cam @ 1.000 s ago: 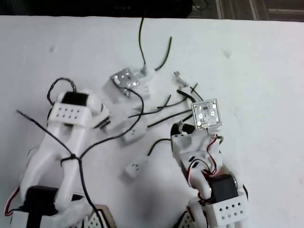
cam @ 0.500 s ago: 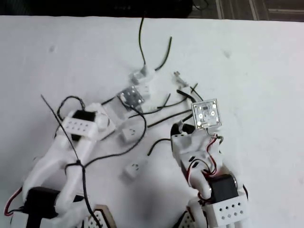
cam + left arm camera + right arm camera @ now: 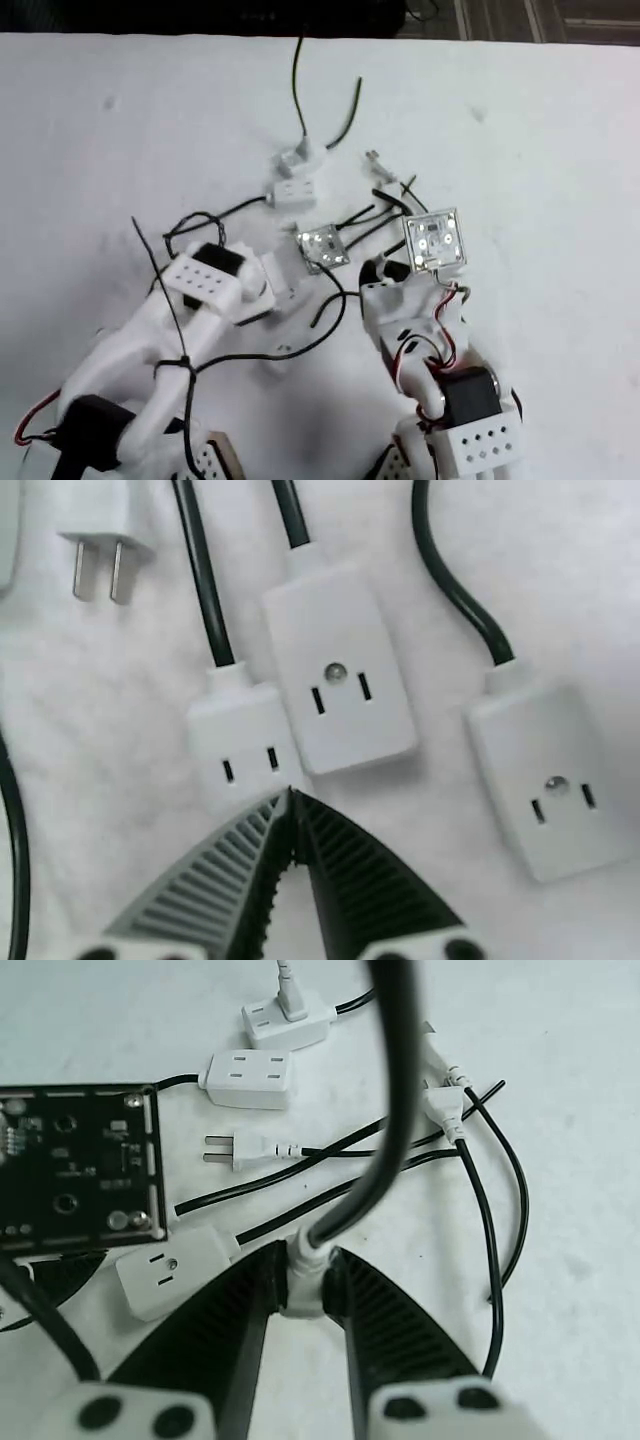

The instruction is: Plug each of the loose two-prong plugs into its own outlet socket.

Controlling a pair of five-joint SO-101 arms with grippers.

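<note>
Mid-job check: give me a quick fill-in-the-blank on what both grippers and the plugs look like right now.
1. The right gripper has its jaws ___ on a white plug with a black cord.
2. The left gripper hangs with its shut jaws at the edge of the smallest socket, holding ___.
3. The loose plug lying beyond that socket has ___ prongs.

Missing words: shut; nothing; two.
</note>
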